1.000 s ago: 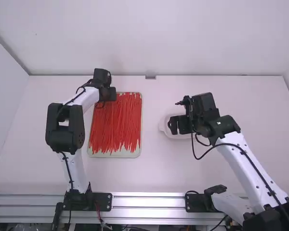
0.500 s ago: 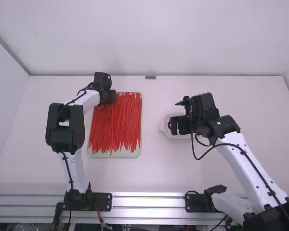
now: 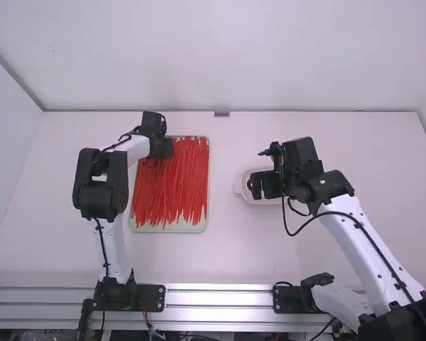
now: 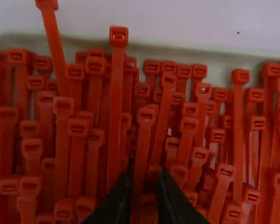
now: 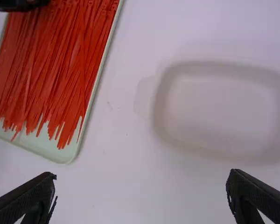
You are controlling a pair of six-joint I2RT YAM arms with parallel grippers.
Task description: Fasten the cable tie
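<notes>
A heap of red cable ties (image 3: 172, 181) lies on a pale green tray (image 3: 205, 213) left of the table's middle. My left gripper (image 3: 158, 149) is down at the tray's far end, among the ties' heads. In the left wrist view its gripper (image 4: 143, 189) has the two black fingers close together, with one red cable tie (image 4: 146, 140) running between them. My right gripper (image 3: 261, 185) hangs open over a white dish (image 3: 241, 189). In the right wrist view its gripper (image 5: 144, 198) is spread wide above the empty dish (image 5: 214, 112).
Bare white table lies between the tray (image 5: 60, 151) and the dish, and along the front. White walls close the table at the back and the left.
My left gripper has shifted a little toward the camera and down, onto the far ends of the ties. The right arm has stayed put.
</notes>
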